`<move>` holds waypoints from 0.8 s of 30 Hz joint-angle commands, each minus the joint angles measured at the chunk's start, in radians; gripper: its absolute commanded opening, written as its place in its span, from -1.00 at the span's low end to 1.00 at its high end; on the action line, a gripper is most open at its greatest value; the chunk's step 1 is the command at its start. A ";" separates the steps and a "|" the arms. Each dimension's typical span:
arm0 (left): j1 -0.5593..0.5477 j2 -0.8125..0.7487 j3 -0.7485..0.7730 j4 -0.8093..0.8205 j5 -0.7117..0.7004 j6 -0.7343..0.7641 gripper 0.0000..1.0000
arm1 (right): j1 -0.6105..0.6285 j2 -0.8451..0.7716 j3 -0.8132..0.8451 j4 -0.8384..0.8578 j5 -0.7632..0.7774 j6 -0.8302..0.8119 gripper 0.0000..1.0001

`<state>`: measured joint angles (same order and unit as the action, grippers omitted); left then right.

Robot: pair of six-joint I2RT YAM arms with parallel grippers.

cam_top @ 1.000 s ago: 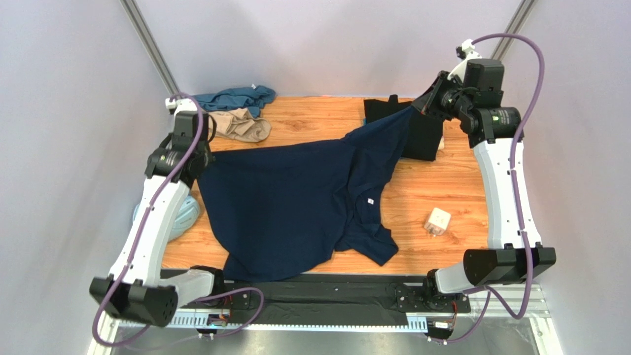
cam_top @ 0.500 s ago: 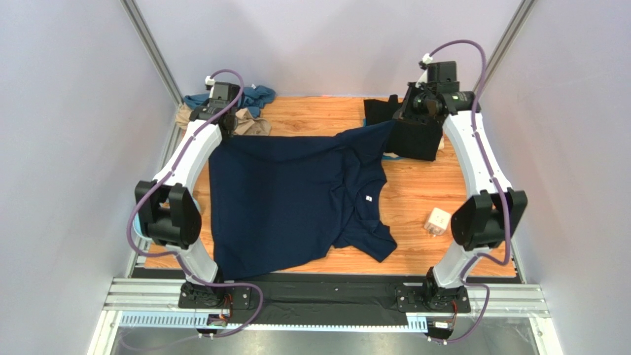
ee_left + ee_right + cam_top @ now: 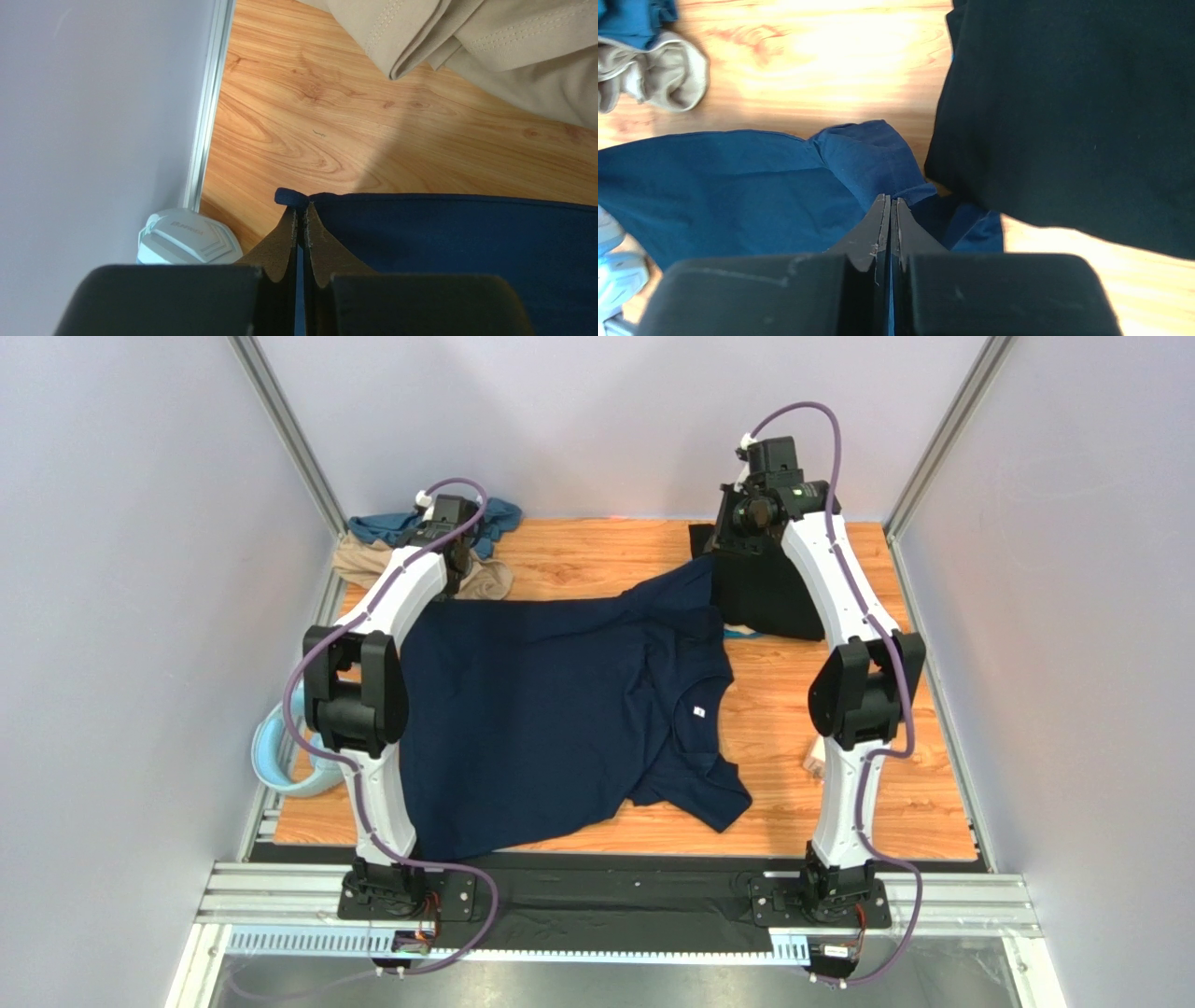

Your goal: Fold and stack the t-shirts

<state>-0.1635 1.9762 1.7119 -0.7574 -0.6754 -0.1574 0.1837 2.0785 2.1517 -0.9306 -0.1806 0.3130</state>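
Hiding tan t-shirt's [image 3: 487, 583] middle: left arm [image 3: 407, 597]

We count at least 5 t-shirts. 1 navy t-shirt [image 3: 547, 714] is pinched at a far corner by each gripper. 1 black t-shirt [image 3: 779, 595], with at least 1 more under it, lies just ahead and to the right of the right gripper [image 3: 889, 203]. 1 tan t-shirt [image 3: 491, 49] lies ahead of the left gripper [image 3: 300, 217], and 1 teal t-shirt [image 3: 376, 525] lies touching the tan t-shirt on its far side.

We count 2 arms, the left arm [image 3: 368, 686] and the right arm [image 3: 856, 686], with 1 gripper each, so 2 grippers. There is 1 wooden table [image 3: 603, 553]. 1 pale blue ring [image 3: 281, 763] sits well behind the left gripper. 1 small white cube [image 3: 811, 760] shows partly from behind the right arm, well behind the right gripper.
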 commanded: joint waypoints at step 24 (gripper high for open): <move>-0.001 -0.365 -0.174 -0.098 0.034 -0.188 -0.07 | -0.012 -0.466 -0.447 -0.091 0.097 0.046 -0.02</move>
<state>-0.1612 1.7023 1.6028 -0.7975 -0.6975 -0.3191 0.1665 1.7317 1.7790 -0.9913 0.0196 0.3264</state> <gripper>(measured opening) 0.467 0.485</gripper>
